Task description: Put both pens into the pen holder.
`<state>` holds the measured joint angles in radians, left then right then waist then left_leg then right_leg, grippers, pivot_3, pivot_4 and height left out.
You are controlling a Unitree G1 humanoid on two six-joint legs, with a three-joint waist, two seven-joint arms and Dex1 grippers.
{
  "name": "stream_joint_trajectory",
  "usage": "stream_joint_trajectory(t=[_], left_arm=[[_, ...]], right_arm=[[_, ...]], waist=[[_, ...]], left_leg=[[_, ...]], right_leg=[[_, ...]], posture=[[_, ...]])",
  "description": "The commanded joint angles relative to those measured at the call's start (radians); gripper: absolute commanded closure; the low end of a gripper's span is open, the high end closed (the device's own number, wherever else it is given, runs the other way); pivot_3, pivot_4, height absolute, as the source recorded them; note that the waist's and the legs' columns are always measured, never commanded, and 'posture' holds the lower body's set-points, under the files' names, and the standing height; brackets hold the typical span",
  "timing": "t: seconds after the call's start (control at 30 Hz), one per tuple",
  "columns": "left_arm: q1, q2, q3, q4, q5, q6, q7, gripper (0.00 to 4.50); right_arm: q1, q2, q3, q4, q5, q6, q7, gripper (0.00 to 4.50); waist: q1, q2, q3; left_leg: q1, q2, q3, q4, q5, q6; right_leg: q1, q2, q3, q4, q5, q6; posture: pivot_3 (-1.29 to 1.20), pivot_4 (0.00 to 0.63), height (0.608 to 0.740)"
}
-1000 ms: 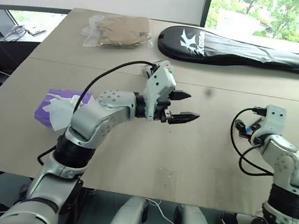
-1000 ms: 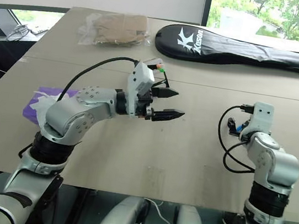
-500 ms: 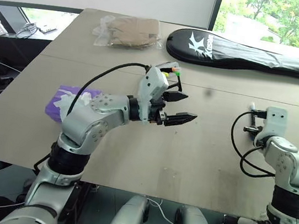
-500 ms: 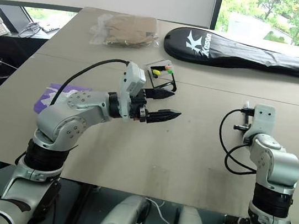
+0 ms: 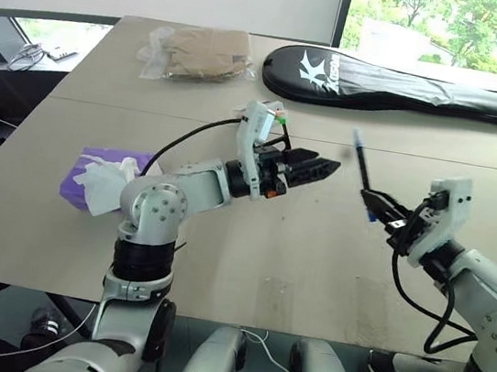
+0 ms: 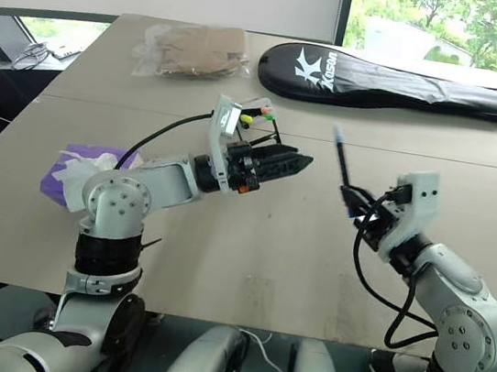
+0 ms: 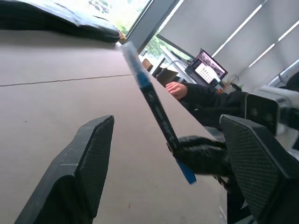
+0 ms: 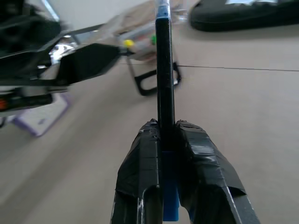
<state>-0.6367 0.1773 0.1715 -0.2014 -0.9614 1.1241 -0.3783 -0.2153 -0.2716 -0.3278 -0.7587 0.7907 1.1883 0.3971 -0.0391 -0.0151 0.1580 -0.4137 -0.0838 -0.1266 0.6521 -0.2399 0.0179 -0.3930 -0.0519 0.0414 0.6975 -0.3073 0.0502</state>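
Now that my right gripper [image 5: 377, 205] has lifted the blue pen [image 5: 361, 170] off the table [image 5: 312, 260], clamped tight, delivery can begin. My left gripper [image 5: 311, 167] hovers open-jawed before the pen holder [image 6: 259, 125].

The pen holder [image 5: 274, 125] stands behind the left gripper [image 5: 311, 168], so the arm hides most of its frame and I see mainly the small coloured bits on top. In the right wrist view the upper end of the blue pen [image 8: 164, 84] is cut off by the picture's edge. The plastic bag [image 5: 198, 50] holds something brown, too unclear to tell.
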Motion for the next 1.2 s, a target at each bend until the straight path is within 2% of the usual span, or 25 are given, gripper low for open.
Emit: stream_joint_trajectory(t=[0.03,0.1,0.2,0.33,0.4,0.43,0.5,0.53,0.57,0.63,0.67,0.73,0.77,0.8,0.93,1.07,1.2], left_arm=[[-0.036,-0.007,0.05,0.001,-0.067,0.021,0.044,0.77],[-0.041,-0.008,0.066,0.003,-0.1,0.035,0.059,0.77],[-0.033,-0.002,0.072,-0.009,-0.145,0.06,0.07,1.54],[-0.016,0.005,0.074,-0.034,-0.19,0.066,0.088,3.27],[-0.012,0.012,0.072,-0.036,-0.204,0.065,0.095,4.28],[-0.009,0.018,0.071,-0.042,-0.209,0.062,0.097,4.46],[-0.01,0.038,0.073,-0.052,-0.201,0.045,0.099,4.46],[-0.016,0.05,0.076,-0.054,-0.189,0.029,0.1,4.5],[-0.025,0.063,0.083,-0.055,-0.177,0.009,0.101,4.5],[-0.053,0.123,0.059,-0.076,-0.076,-0.082,0.074,4.5],[-0.072,0.15,0.051,-0.084,-0.034,-0.123,0.063,4.5],[-0.125,0.19,0.054,-0.087,0.029,-0.199,0.058,4.5],[-0.15,0.223,0.04,-0.093,0.084,-0.247,0.042,4.5],[-0.167,0.255,0.017,-0.104,0.14,-0.297,0.016,4.5],[-0.185,0.315,-0.071,-0.113,0.326,-0.457,-0.024,4.5],[-0.121,0.429,-0.349,-0.037,0.784,-0.853,-0.083,4.5],[-0.109,0.435,-0.429,0.09,0.964,-1.03,-0.084,4.5]], right_arm=[[-0.016,-0.043,0.046,-0.042,0.061,-0.041,0.037,4.46],[-0.021,-0.064,0.072,-0.033,0.069,-0.061,0.04,4.46],[-0.031,-0.08,0.095,-0.024,0.089,-0.095,0.048,4.5],[-0.032,-0.11,0.114,-0.012,0.099,-0.134,0.054,4.5],[-0.029,-0.12,0.124,-0.004,0.099,-0.154,0.052,4.5],[-0.024,-0.126,0.128,0.005,0.095,-0.172,0.064,4.5],[-0.022,-0.133,0.138,0.032,0.069,-0.214,0.082,4.5],[-0.021,-0.149,0.149,0.036,0.048,-0.246,0.11,3.55],[-0.017,-0.165,0.16,0.039,0.031,-0.271,0.125,3.33],[-0.001,-0.194,0.173,0.054,-0.011,-0.325,0.143,2.29],[0.009,-0.209,0.173,0.062,-0.019,-0.342,0.155,1.62],[0.024,-0.241,0.173,0.071,-0.041,-0.377,0.182,0.82],[0.026,-0.249,0.171,0.079,-0.062,-0.405,0.181,0.27],[0.025,-0.255,0.169,0.087,-0.078,-0.427,0.181,0.06],[0.03,-0.278,0.177,0.103,-0.105,-0.496,0.212,0.06],[0.014,-0.285,0.194,0.132,-0.124,-0.516,0.214,0.06],[0.014,-0.288,0.2,0.136,-0.13,-0.53,0.215,0.06]], waist=[[0.001,0.0,0.0],[0.002,0.0,0.0],[0.003,0.0,0.0],[0.004,0.0,0.0],[0.004,0.0,0.0],[0.004,0.0,0.0],[0.004,0.0,0.0],[0.004,0.0,0.0],[0.004,0.0,0.0],[0.005,0.0,0.0],[0.005,0.0,0.0],[0.009,-0.001,0.001],[0.012,-0.001,0.001],[0.014,-0.001,0.001],[0.02,-0.001,0.0],[0.026,-0.001,0.001],[0.027,-0.001,0.001]], left_leg=[[0.0,0.0,0.0,0.0,0.0,0.0],[0.0,0.0,0.0,0.0,0.0,0.0],[0.0,0.0,0.0,0.0,0.0,0.0],[0.0,0.0,0.0,0.0,0.0,0.0],[0.0,0.0,0.0,0.0,0.0,0.0],[-0.001,0.0,0.0,0.0,0.0,0.0],[0.0,0.0,0.0,0.0,0.0,0.0],[0.0,0.0,0.0,0.0,0.0,0.0],[0.0,0.0,0.0,0.0,0.0,0.0],[0.0,0.0,0.001,0.0,0.0,0.0],[0.0,0.0,0.001,0.0,0.0,0.0],[0.0,0.0,0.001,0.0,0.0,0.0],[-0.001,0.0,0.001,0.0,0.0,0.0],[-0.001,0.0,0.001,0.0,0.0,0.0],[-0.001,0.0,0.002,-0.001,0.0,0.0],[0.0,0.0,0.002,-0.001,0.0,0.0],[-0.001,0.0,0.002,-0.001,0.0,0.0]], right_leg=[[0.0,0.0,0.0,0.0,0.0,0.0],[0.0,0.0,0.0,0.0,0.0,0.0],[0.0,0.0,0.0,0.0,0.0,0.0],[0.0,0.0,0.001,0.0,0.0,0.0],[0.0,0.0,0.001,0.0,0.0,0.0],[0.0,0.0,0.001,-0.001,0.0,0.0],[0.0,0.0,0.001,0.0,0.0,0.0],[0.0,0.0,0.001,0.0,0.0,0.0],[0.0,0.0,0.001,0.0,0.0,0.0],[-0.001,0.0,0.001,0.0,0.0,0.0],[-0.001,0.0,0.001,0.0,0.0,0.0],[-0.001,0.0,0.001,0.0,0.0,0.0],[-0.001,0.0,0.001,-0.001,0.0,0.0],[-0.001,0.0,0.0,-0.001,0.0,0.0],[-0.001,0.0,0.001,-0.002,0.0,0.0],[-0.001,0.0,0.002,-0.001,0.0,0.0],[-0.001,-0.001,0.003,-0.002,0.0,0.0]], posture=[[0.0,0.15,0.74],[0.0,0.15,0.74],[0.0,0.15,0.74],[0.0,0.15,0.74],[0.0,0.15,0.74],[0.0,0.15,0.74],[0.0,0.15,0.74],[0.0,0.15,0.74],[0.0,0.15,0.74],[0.0,0.15,0.74],[0.0,0.15,0.74],[0.0,0.15,0.74],[0.0,0.15,0.74],[0.0,0.15,0.74],[0.0,0.15,0.74],[0.0,0.15,0.74],[0.0,0.15,0.74]])
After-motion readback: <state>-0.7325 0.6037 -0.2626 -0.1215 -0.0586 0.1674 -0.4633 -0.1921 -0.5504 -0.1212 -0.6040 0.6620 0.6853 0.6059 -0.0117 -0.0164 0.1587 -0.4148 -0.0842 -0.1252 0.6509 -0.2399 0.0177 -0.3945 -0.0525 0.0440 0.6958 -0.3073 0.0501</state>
